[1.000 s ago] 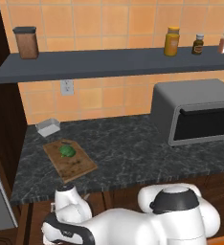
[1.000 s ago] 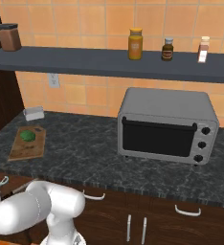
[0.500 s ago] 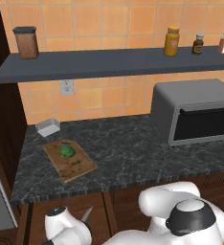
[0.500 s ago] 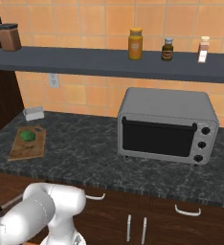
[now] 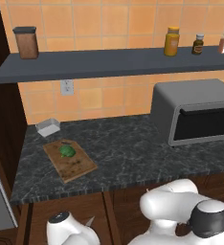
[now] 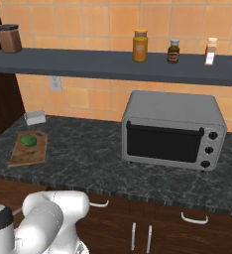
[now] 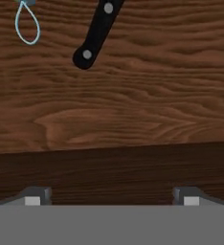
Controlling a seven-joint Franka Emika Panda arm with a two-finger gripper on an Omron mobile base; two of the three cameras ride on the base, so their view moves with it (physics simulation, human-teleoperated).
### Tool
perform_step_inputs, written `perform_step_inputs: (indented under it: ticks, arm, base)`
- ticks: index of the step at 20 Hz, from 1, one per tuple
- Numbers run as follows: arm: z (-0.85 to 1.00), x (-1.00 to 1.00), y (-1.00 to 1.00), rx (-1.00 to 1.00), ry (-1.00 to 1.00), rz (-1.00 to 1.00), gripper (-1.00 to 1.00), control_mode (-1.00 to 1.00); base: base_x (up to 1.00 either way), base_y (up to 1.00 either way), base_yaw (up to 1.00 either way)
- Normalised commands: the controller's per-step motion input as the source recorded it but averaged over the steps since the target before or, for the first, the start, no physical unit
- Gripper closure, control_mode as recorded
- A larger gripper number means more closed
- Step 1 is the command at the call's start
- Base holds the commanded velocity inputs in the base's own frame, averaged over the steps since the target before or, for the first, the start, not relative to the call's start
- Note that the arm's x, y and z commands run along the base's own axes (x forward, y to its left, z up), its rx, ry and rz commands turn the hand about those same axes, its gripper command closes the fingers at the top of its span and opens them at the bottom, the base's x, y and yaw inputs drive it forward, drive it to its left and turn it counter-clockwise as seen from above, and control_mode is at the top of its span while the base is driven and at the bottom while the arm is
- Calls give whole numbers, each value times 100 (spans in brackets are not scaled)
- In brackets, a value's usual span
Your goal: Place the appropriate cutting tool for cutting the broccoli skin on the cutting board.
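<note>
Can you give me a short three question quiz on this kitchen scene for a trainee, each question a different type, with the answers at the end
1. True or false: the broccoli lies on the cutting board.
2. Multiple choice: in the hand view, what lies on the wood beside the knife handle?
A. a spoon
B. a light-blue wire loop
C. a jar lid
3. Fill in: right of the board, the counter carries a grey ____.

Key:
1. True.
2. B. The loop sits apart from the black handle, nearer that view's top left corner.
3. Toaster oven, with a dark door and knobs down its right side.
</note>
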Motion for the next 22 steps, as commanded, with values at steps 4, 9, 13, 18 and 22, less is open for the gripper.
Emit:
perform_step_inputs:
  ticks: [4, 9, 13, 18, 22]
  arm:
    - [33, 22, -24, 0, 0, 0, -100, -100]
    - [-5, 25, -15, -2, -6, 0, -100, -100]
    - [0, 54, -25, 0, -16, 0, -100, -100]
    - [-18, 17, -22, 0, -6, 0, -100, -100]
    - [-26, 16, 0, 0, 0, 0, -100, -100]
  base:
    - [0, 0, 0]
    - [0, 0, 0]
    - [0, 0, 0]
    - [0, 0, 0]
    - [0, 0, 0]
